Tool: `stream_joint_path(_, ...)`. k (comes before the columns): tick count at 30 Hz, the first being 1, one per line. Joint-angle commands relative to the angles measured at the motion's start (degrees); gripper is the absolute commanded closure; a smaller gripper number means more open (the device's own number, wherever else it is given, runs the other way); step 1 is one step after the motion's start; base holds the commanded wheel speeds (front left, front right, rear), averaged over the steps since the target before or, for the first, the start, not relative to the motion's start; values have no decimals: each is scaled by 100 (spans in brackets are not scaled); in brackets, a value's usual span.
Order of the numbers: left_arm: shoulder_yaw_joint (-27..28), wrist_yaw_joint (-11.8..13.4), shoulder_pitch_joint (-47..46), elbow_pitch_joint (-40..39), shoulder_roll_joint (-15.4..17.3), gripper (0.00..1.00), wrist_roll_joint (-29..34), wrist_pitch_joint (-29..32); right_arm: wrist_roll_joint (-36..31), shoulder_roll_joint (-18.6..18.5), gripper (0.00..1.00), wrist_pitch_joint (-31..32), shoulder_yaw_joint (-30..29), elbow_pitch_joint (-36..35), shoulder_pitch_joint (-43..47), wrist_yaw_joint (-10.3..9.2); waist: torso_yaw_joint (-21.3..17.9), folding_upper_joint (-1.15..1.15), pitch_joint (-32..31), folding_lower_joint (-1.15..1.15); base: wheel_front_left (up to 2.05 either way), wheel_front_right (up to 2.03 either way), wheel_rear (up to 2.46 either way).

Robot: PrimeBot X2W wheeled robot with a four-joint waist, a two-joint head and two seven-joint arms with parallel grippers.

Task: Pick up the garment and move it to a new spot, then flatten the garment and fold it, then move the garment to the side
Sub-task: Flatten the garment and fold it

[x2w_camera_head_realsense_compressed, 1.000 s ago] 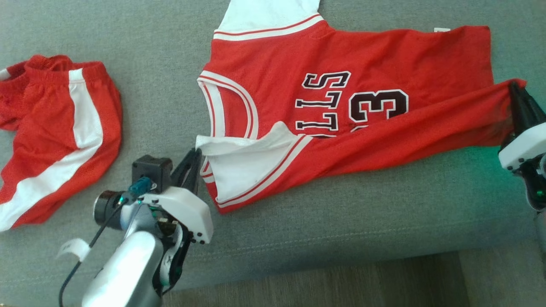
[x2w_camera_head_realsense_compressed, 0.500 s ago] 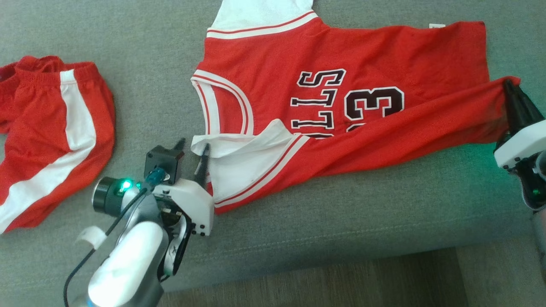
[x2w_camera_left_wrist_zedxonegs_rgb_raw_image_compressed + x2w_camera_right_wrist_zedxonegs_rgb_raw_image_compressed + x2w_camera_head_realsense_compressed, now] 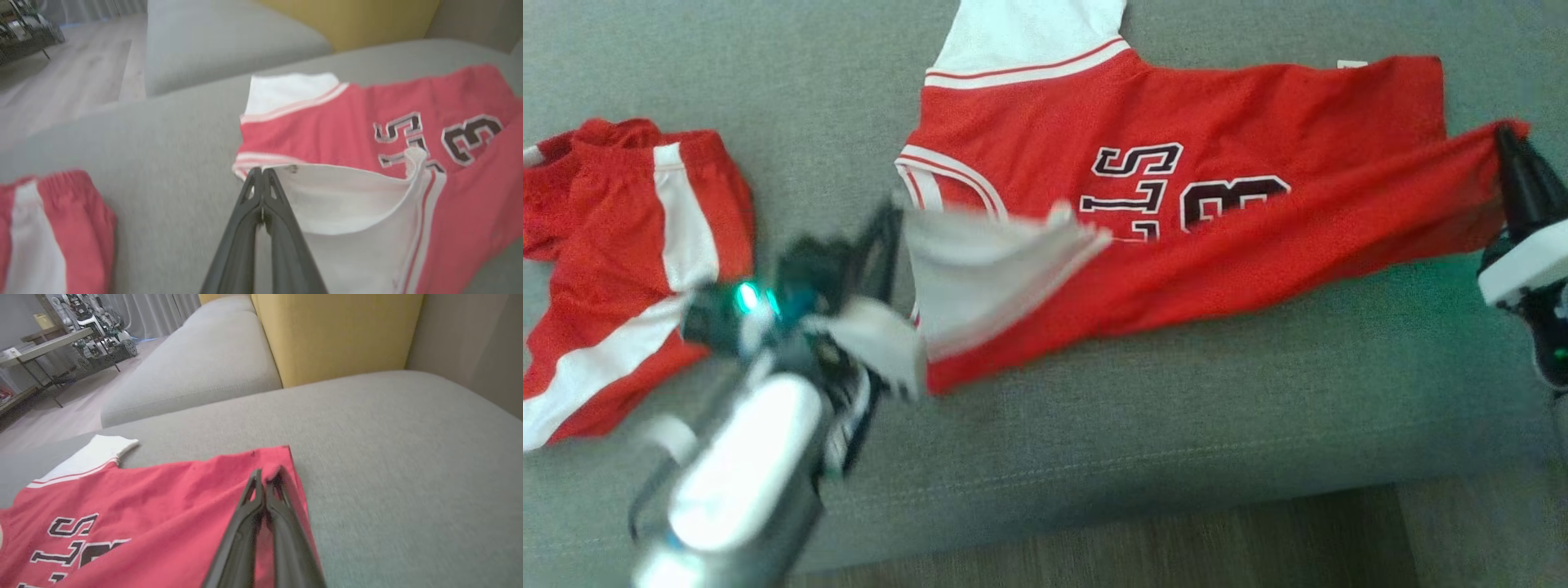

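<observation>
The garment (image 3: 1176, 196) is a red basketball jersey with white trim and black lettering, spread on the grey sofa cushion (image 3: 1094, 425). My left gripper (image 3: 890, 224) is shut on its white shoulder corner (image 3: 310, 192), which is lifted off the cushion; in the left wrist view the left gripper (image 3: 261, 173) has its jaws pressed together at the cloth edge. My right gripper (image 3: 1507, 143) is shut on the jersey's red hem corner (image 3: 282, 457) at the far right and holds it raised, so the near edge folds over the lettering.
Red shorts (image 3: 621, 269) with a white stripe lie on the cushion at the left. The cushion's front edge and wooden floor (image 3: 1176, 539) run along the bottom. A yellow backrest (image 3: 335, 330) stands behind the seat.
My left gripper opened, then shut on the white shoulder corner and lifted it up and away from me. The right gripper holds its corner as before. The folded edge covers more lettering.
</observation>
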Motion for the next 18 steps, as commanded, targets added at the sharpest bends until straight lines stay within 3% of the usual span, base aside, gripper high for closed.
stream_joint_path(1,305,-27,-516,-269,218,100,0,-50,19,-217,100,24,53,-249,-152,-2,20,0,-29,0,0,0,0)
stream_joint_path(6,490,-343,-1751,-518,526,100,98,378,-46,-406,100,557,89,-596,-845,-2,23,0,-5,0,0,0,0)
stream_joint_path(9,594,-640,-2768,-285,601,100,63,751,28,-436,100,1036,140,-637,-1623,-2,-29,0,138,0,0,0,0)
stream_joint_path(14,699,-1072,-4755,851,593,100,135,1138,112,-301,100,1612,218,-93,-3334,-2,-174,0,649,0,0,0,0)
stream_joint_path(18,687,-1153,-6247,1989,271,100,330,826,-273,-195,100,1344,431,680,-4671,-2,-205,0,987,0,0,0,0)
